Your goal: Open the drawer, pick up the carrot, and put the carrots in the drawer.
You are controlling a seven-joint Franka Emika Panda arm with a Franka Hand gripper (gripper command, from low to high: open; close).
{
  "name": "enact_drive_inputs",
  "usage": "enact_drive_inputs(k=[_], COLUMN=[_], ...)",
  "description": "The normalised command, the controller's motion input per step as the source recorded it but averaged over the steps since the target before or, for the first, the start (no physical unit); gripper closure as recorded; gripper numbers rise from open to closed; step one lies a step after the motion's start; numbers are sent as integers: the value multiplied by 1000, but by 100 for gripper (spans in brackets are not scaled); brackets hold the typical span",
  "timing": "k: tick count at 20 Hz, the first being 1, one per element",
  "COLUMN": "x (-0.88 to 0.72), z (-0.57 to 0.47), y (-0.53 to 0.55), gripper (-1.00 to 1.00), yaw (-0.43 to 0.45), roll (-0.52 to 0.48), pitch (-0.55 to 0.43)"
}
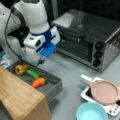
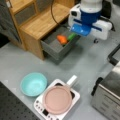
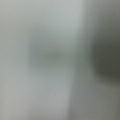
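The toaster oven (image 1: pixel 87 37) sits behind. The drawer (image 2: pixel 56 47) is pulled open, and the carrot (image 1: pixel 38 82) lies inside it beside the green vegetable (image 1: pixel 32 73). The gripper (image 1: pixel 41 61) hangs just above the drawer's back edge; its fingers are hidden. The putting-in step looks done.

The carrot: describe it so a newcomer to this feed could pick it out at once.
Find the light wooden-topped cabinet at a front view's bottom left; its shallow dark-grey drawer stands pulled open. Three vegetables lie in a row inside, below the white and blue gripper. The carrot is the stubby bright-orange chunk at the row's right end, beside the green elongated vegetable and beyond the yellow-orange lumpy vegetable.
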Motion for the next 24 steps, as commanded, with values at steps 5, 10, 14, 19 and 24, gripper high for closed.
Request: enact_drive_inputs(k=[5,10,14,19,24], x=[-104,-79,-71,-60,-36], z=[-209,-149,-171,-216,-165], y=[207,199,177,118,-10], gripper=[-100,-100,-100,-100,-100], yaw=[-188,-178,-162,-117,-73], roll=[42,-13,-54,-61,-53], pitch=[-140,-119,-119,-120,-97])
